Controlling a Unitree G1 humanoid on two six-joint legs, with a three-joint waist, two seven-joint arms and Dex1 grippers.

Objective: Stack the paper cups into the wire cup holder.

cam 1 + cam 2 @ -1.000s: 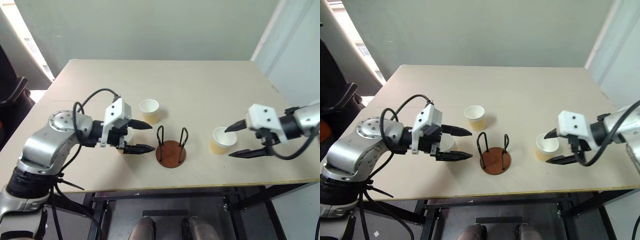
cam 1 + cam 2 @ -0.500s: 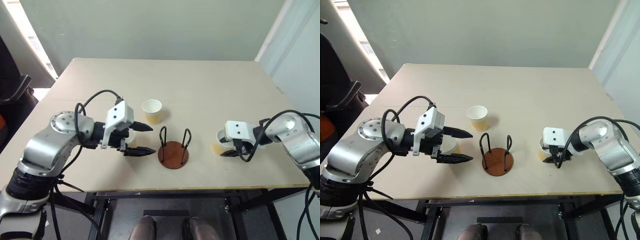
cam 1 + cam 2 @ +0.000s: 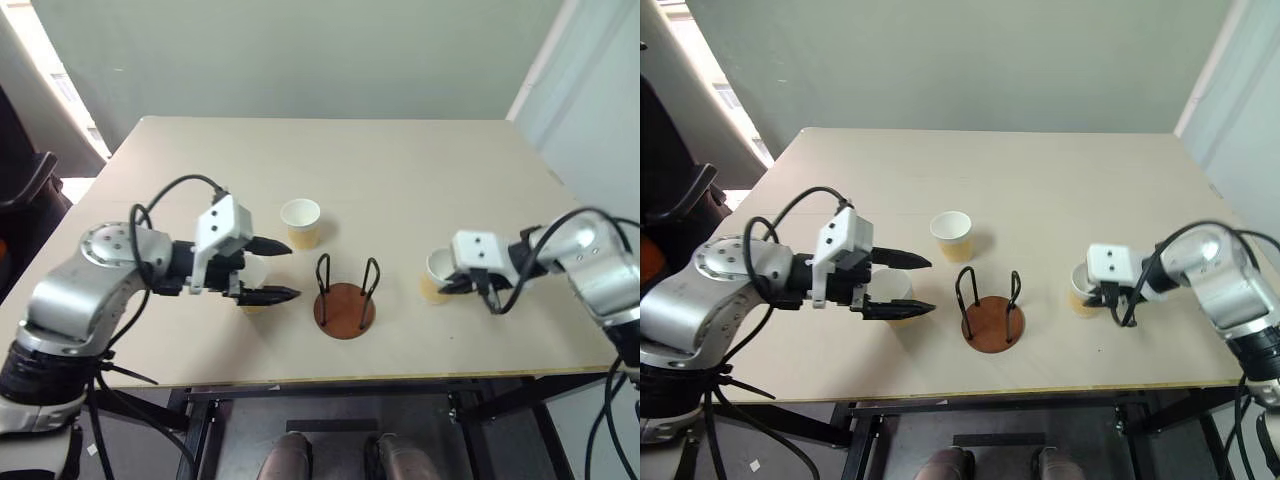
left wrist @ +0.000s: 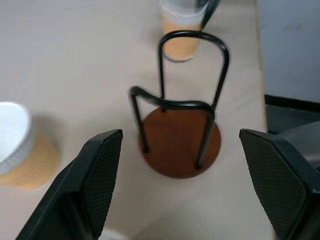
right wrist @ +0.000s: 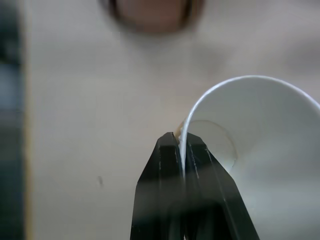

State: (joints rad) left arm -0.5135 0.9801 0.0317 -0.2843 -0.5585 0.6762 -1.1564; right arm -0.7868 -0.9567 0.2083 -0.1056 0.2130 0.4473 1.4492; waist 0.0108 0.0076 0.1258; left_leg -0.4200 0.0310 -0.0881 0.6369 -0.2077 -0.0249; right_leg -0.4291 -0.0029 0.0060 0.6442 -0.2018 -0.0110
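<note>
Three paper cups stand on the table. One cup (image 3: 300,221) is behind the wire cup holder (image 3: 344,300), which has a brown disc base and black wire loops. A second cup (image 3: 250,276) shows between the fingers of my open left gripper (image 3: 292,269), partly hidden by it; I cannot tell whether they touch. The third cup (image 3: 436,275) is right of the holder. My right gripper (image 5: 182,142) is shut on this cup's wall (image 5: 250,130) at the rim, one finger inside and one outside. In the left wrist view the holder (image 4: 180,145) lies ahead between the open fingers.
The pale table (image 3: 400,180) has bare room behind the cups. Its front edge (image 3: 400,375) runs close below the holder. A grey wall stands behind and a dark chair (image 3: 25,190) is off the table's left side.
My right gripper moved in over the right cup and went from open to shut on its rim. My left gripper drew slightly to the left, still open.
</note>
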